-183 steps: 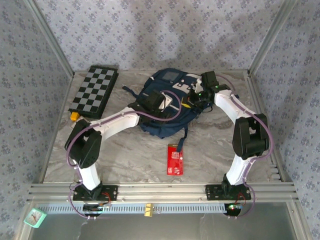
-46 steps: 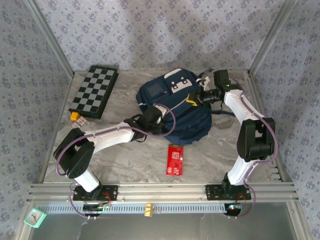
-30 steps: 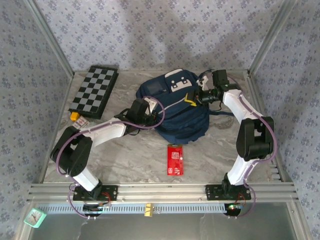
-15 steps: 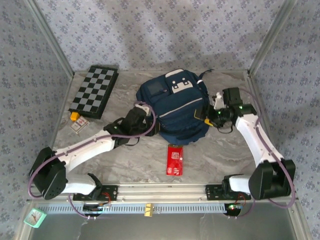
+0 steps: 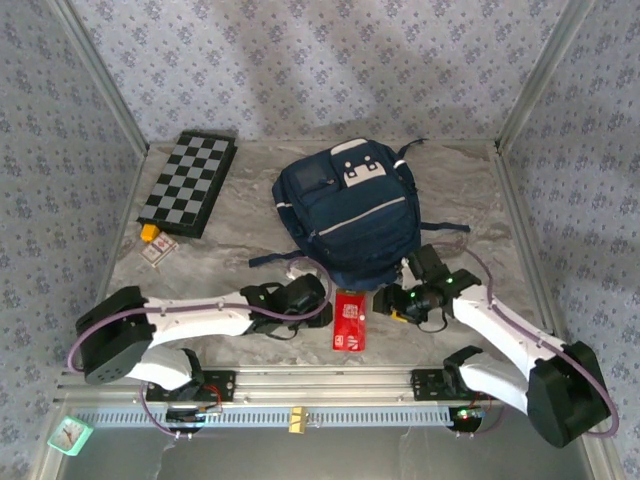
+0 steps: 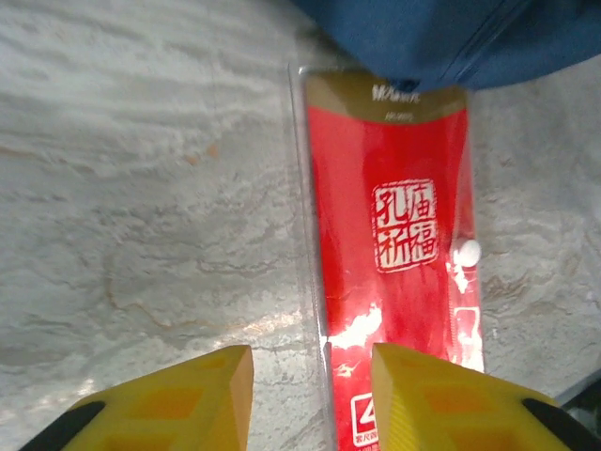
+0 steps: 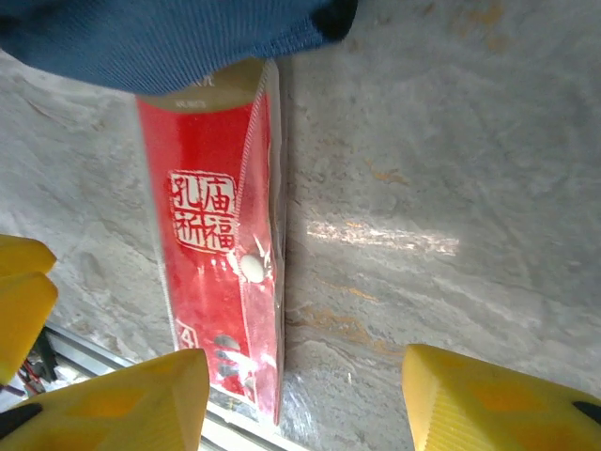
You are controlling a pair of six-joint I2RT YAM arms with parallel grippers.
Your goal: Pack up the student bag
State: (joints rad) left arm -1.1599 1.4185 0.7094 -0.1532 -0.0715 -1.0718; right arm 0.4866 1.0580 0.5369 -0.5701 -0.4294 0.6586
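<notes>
The red packet (image 5: pixel 350 318) lies flat on the marble table (image 5: pixel 220 270), and the coming move turns on how it lies. Its long axis runs from the near table edge straight toward the student bag (image 5: pixel 345 215). The bag rests just beyond the packet's far end, and the wrist views show blue fabric overlapping that end.

The left gripper (image 6: pixel 313 399) sits low at the packet's left long side, jaws apart and holding nothing. In its own view one yellow finger (image 6: pixel 441 399) is over the red face and the other is over bare marble. The packet's left edge therefore runs up between them.

The right gripper (image 7: pixel 300 404) hovers at the packet's right long side, also spread wide and empty. The packet's right edge lies inside its span, toward its left finger.

The two arms flank the packet from opposite sides. By the look of it, the left gripper is the closer and better lined up for a pinch along the edge.

Whether the bag's main compartment stands open cannot be told from above. A chessboard (image 5: pixel 190 183) lies well away from the packet, far and to its left.
</notes>
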